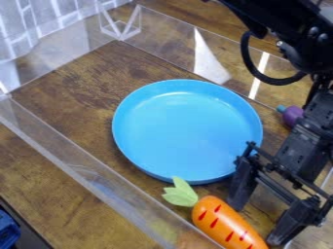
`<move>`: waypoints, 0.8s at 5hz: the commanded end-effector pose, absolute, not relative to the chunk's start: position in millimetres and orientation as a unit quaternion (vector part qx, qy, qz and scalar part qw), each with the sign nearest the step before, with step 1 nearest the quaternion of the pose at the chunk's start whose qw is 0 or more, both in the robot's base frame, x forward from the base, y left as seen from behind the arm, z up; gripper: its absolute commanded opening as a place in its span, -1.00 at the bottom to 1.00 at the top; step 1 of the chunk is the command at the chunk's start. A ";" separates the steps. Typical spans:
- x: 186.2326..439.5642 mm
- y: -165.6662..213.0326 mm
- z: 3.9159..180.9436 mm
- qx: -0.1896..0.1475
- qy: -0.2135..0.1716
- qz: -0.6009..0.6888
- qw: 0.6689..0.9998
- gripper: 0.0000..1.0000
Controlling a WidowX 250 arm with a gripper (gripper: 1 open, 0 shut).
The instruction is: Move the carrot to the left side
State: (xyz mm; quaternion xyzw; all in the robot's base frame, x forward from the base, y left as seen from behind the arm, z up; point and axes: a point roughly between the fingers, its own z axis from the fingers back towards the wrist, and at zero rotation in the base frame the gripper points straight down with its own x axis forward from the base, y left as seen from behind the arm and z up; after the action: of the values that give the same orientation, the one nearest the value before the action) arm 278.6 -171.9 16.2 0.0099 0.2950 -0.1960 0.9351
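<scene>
The small orange carrot (227, 225) with darker stripes lies on the wooden table near the bottom edge of the view. Its green leafy top (181, 191) points up-left and touches the rim of the blue plate (186, 127). My gripper (278, 205) stands open just right of the carrot, one black finger (243, 173) beside the carrot's upper end and the other at the lower right. Nothing is held between them, and the carrot rests at the fingers' left side.
A purple eggplant (295, 115) peeks out behind the arm at the right. Clear plastic walls (78, 165) enclose the table on the left and far side. A black cable loops beside the arm at the upper right.
</scene>
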 end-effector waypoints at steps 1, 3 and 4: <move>281.2 -165.8 32.8 0.003 0.268 -0.190 0.945 1.00; 280.5 -173.8 38.4 0.019 0.272 -0.231 0.934 1.00; 291.8 -164.3 36.5 0.026 0.274 -0.248 0.929 1.00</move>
State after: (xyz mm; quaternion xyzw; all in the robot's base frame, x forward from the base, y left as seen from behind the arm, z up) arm 283.3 -162.1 20.5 0.0334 0.3011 -0.2420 0.9218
